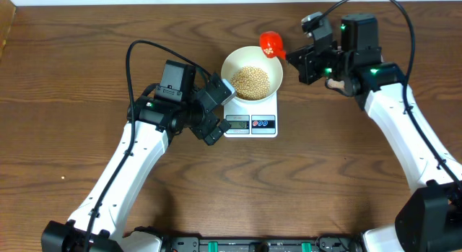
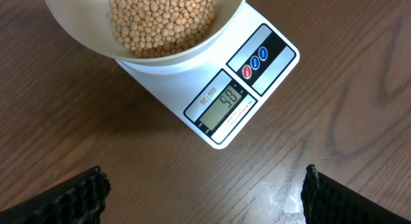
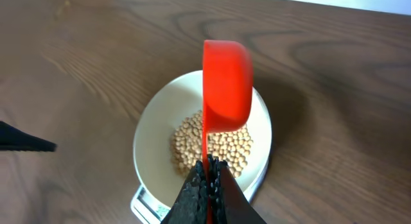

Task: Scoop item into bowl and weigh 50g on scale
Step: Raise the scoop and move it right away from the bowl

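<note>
Scale (image 1: 250, 122) is mid-table, white bowl (image 1: 225, 70) sits on its platform behind the display strip, rim overhanging the scale on both sides. Beans (image 1: 250, 81) are piled in the bottom of the bowl, none seen on the wood around the scale. Left wrist view: scale (image 2: 257, 89) display (image 2: 226, 102) lit with digits (can't read them reliably), red button (image 2: 247, 71) and two blue buttons (image 2: 255, 61) just beside it, bowl (image 2: 77, 38) with beans (image 2: 160, 18) above. Left gripper (image 1: 220, 113) is at the scale's left end by the display, jaws spread wide and empty; the left wrist view shows its pads (image 2: 70, 198) with bare table between them, short of the scale's front edge. Right gripper (image 1: 290, 55) is past the scale's far right corner, jaws clamped tight on the handle of a red scoop (image 1: 271, 44). Right wrist view: right gripper (image 3: 209, 185) pinches the thin handle, scoop (image 3: 226, 83) cup hangs over the bowl's (image 3: 149, 128) far rim, above the beans (image 3: 192, 144), tipped on its side; a scale (image 3: 144, 208) corner shows under the bowl. Can't tell whether the cup has beans in it
</note>
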Controlling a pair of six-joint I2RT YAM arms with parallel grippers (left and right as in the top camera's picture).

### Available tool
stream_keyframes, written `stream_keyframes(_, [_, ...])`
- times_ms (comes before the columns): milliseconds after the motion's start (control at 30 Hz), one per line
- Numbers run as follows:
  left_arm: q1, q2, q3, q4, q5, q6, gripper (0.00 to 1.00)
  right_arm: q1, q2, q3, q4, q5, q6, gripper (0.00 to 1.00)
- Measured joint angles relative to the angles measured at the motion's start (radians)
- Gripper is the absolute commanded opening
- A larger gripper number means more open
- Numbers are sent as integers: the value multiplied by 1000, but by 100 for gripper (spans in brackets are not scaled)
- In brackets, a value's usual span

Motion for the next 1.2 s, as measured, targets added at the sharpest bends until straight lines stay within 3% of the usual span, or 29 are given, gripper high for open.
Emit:
stream_keyframes(900, [0, 0, 0, 0, 0, 0, 98, -32, 0, 0, 16, -92, 96, 1])
stream_keyframes(1200, [0, 0, 0, 0, 0, 0, 98, -185, 0, 0, 193, -201, 300, 1])
